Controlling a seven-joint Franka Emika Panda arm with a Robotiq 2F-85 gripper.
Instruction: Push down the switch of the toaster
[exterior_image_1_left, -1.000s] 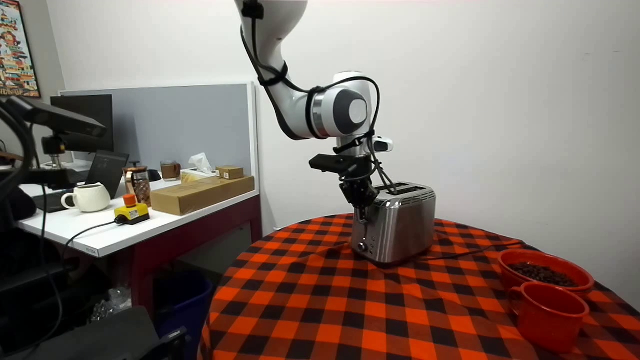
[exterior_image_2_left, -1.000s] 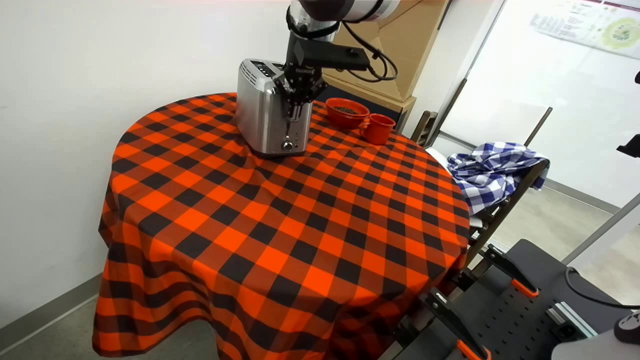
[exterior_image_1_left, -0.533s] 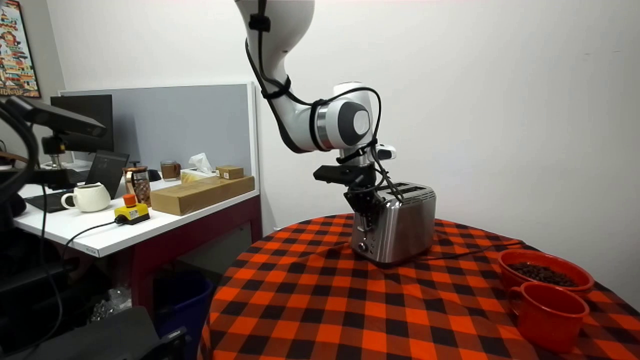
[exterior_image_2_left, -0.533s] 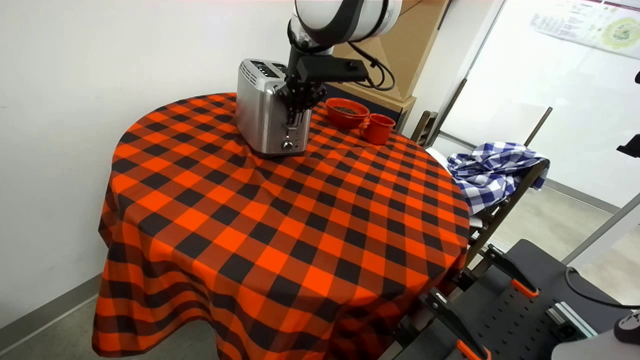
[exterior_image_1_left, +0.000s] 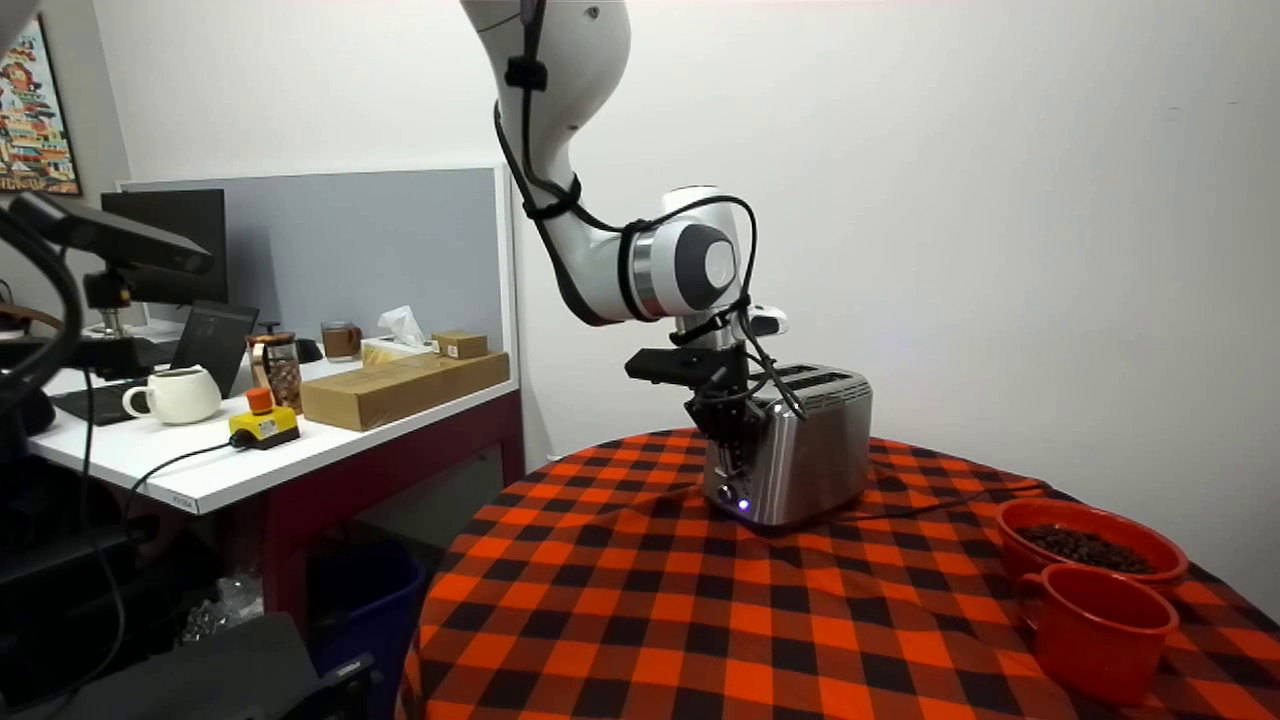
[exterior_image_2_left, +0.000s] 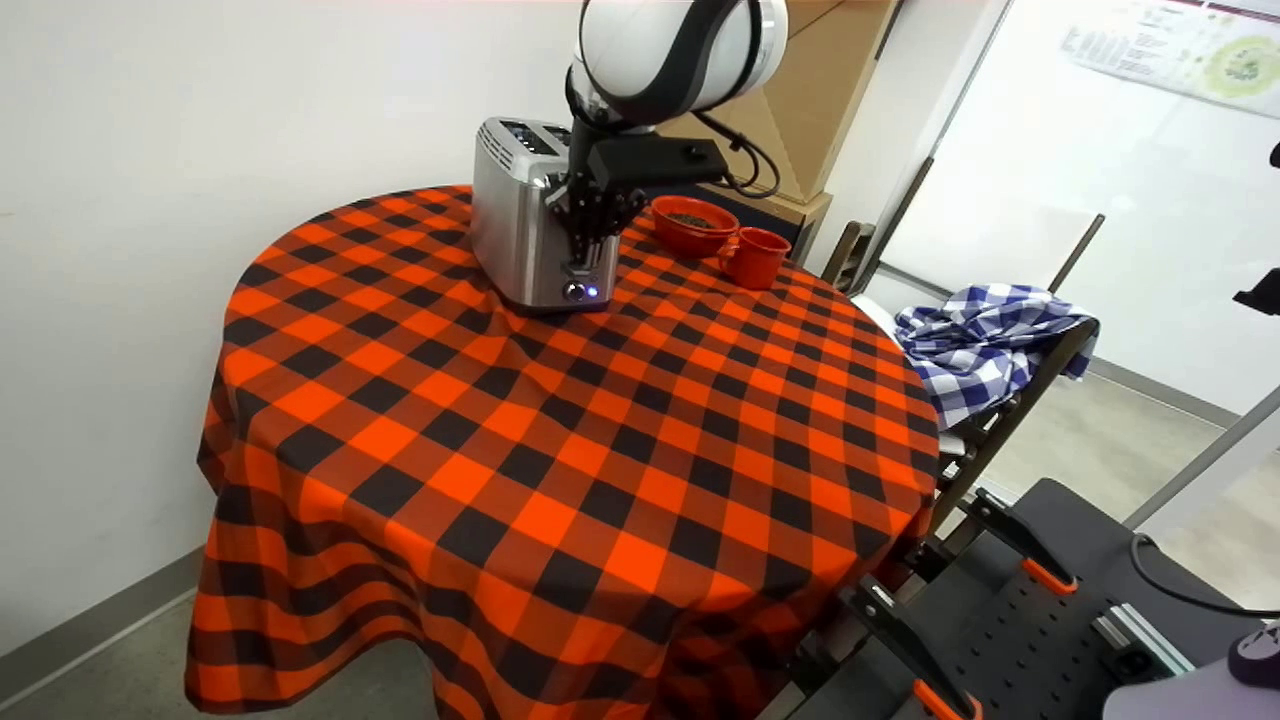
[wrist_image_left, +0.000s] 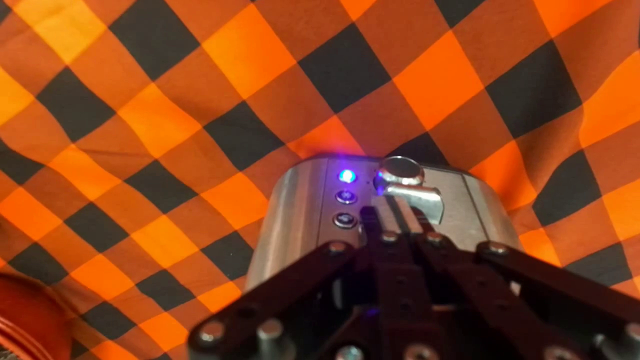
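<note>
Press straight down with the tool (wrist_image_left: 394, 202), clenched on nothing, at the switch (wrist_image_left: 427, 199) low on the front of the toaster (exterior_image_1_left: 815, 460); given the lit blue light (wrist_image_left: 347, 176), probably latched, so lift straight off.

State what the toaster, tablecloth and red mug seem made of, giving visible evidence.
Toaster: likely stainless steel, shiny; its silvery sides carry streaked reflections.
Tablecloth: matte fabric; it hangs in soft folds.
Red mug: smooth, even red, lightly glossy; perhaps glazed ceramic, though plastic is possible.
</note>
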